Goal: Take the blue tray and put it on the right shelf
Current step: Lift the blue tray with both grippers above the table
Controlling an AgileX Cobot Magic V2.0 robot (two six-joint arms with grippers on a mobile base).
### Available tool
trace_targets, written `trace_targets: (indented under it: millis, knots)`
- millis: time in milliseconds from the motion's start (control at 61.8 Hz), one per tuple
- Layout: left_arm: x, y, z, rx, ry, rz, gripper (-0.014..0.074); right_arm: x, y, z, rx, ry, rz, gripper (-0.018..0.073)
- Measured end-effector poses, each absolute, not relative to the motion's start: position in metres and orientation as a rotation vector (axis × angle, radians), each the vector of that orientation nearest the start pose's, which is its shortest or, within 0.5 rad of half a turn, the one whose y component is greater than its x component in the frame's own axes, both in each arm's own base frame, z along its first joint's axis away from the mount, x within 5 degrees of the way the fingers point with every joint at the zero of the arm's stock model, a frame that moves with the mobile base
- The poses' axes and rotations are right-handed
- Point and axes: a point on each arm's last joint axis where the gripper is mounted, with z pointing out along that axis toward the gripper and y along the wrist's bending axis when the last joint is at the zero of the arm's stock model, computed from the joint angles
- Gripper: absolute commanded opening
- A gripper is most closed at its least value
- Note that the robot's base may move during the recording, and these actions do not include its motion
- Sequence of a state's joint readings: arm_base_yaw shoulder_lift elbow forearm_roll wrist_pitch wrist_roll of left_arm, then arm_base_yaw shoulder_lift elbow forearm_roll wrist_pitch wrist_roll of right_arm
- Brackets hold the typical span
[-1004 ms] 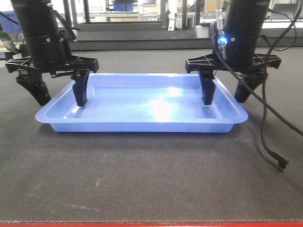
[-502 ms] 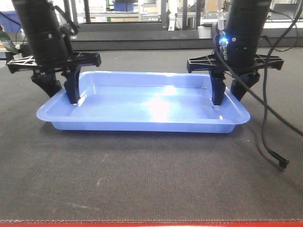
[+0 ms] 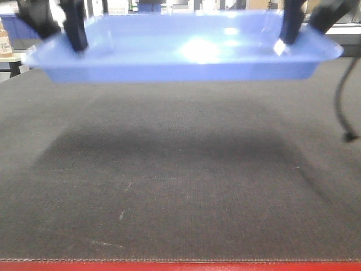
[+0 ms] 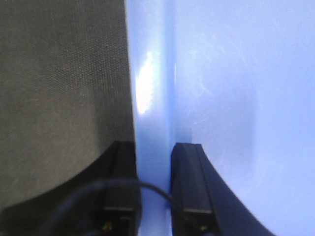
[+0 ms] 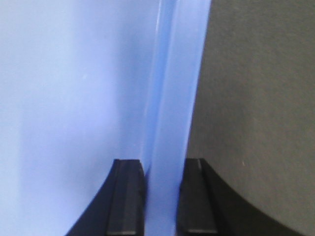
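Note:
The light-blue tray [image 3: 180,53] hangs level in the air near the top of the front view, above its shadow on the dark tabletop. My left gripper [image 3: 53,28] is shut on the tray's left rim [image 4: 153,123], one finger inside and one outside. My right gripper [image 3: 307,25] is shut on the right rim [image 5: 172,113] the same way. Both arms are mostly cut off by the top edge of the front view. The right shelf is barely in view.
The dark fabric tabletop [image 3: 180,180] spreads below the tray, with a red strip along its near edge. A black cable [image 3: 341,107] dangles at the right. A darker blue bin [image 3: 14,25] shows at the far left behind the tray.
Both grippers closed onto the tray's end rims, then lifted it. The tray has risen from the tabletop to the top of the front view.

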State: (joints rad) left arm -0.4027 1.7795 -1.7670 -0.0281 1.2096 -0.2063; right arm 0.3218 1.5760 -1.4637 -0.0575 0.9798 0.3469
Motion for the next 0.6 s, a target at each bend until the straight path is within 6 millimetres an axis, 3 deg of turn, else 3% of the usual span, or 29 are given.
trace_targets:
  millis: [146,405,599]
  knots:
    - [0.326,-0.149,0.367,0.278,2.689,-0.237,-0.0041,0.293,0.099,0.352,0.006,2.565,0.207,0.0057]
    - [0.279,-0.151,0.350,0.290,2.776,-0.253,-0.0041,0.252,0.092,0.345,-0.008,2.610,0.233,0.0057]
    - [0.240,-0.160,0.356,0.309,2.754,-0.275,-0.0041,0.229,0.084,0.352,-0.008,2.644,0.219,0.0057]
